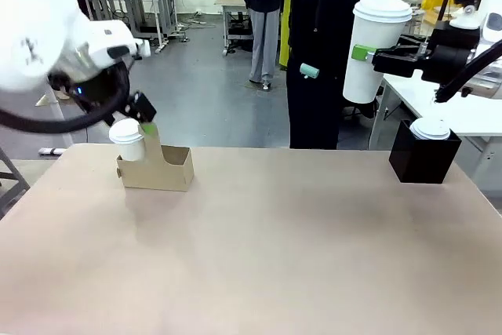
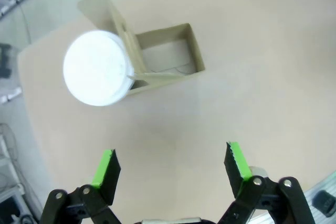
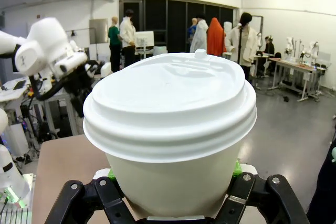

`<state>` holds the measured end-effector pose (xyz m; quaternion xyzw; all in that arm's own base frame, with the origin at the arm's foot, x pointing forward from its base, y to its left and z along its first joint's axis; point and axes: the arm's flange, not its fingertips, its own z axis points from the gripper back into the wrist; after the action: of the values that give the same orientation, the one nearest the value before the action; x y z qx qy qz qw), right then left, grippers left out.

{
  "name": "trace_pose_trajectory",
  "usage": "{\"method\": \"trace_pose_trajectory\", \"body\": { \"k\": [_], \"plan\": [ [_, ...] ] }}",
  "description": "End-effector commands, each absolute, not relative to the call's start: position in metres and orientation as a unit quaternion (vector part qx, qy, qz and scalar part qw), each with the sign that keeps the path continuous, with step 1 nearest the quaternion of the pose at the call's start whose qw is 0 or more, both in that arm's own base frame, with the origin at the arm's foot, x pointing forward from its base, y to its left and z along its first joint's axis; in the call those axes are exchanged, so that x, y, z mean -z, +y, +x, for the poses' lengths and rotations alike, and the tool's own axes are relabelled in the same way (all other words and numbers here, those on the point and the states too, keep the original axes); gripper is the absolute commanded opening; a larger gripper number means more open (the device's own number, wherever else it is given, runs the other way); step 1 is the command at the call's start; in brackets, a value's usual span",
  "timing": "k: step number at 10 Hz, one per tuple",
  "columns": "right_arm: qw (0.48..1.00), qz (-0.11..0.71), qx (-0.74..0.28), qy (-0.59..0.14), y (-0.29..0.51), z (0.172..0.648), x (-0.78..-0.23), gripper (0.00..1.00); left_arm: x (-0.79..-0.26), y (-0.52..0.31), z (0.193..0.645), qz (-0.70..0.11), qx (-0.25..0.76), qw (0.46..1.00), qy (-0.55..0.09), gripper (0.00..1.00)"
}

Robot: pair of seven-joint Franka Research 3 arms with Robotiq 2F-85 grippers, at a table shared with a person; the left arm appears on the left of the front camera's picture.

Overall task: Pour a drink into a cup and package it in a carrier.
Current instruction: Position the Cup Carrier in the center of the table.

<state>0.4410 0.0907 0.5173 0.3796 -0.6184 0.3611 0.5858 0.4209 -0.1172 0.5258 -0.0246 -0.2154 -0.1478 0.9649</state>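
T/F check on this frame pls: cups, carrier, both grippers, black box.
1. The right gripper holds a lidded paper cup aloft. True.
2. Both slots of the cardboard carrier are full. False: one holds a second lidded cup, the other is empty.
3. The left gripper has its jaws open, holding nothing. True.
4. The black box stands at the robot's left. False: it stands at the robot's right, well apart from the carrier.

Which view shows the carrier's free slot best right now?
Left wrist view: it looks down into the carrier, its open slot beside the lidded cup. Front view gives the carrier's side wall. Right wrist view faces the held cup instead.
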Motion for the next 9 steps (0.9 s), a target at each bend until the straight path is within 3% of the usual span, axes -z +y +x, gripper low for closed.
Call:
{"method": "trace_pose_trajectory", "body": {
  "k": [1, 4, 9],
  "plan": [
    [0.576, 0.377, -0.365, -0.627, 0.09, 0.442, -0.519, 0.8, -0.548, -0.122, 0.459, -0.024, 0.11, 0.976, -0.187, 1.0],
    [0.576, 0.377, -0.365, -0.627, 0.09, 0.442, -0.519, 0.8, -0.547, -0.113, 0.516, -0.036, 0.058, 0.988, -0.141, 1.0],
    [0.576, 0.377, -0.365, -0.627, 0.09, 0.442, -0.519, 0.8, -0.519, -0.122, 0.554, -0.02, 0.051, 0.992, -0.116, 1.0]
  ]
}}
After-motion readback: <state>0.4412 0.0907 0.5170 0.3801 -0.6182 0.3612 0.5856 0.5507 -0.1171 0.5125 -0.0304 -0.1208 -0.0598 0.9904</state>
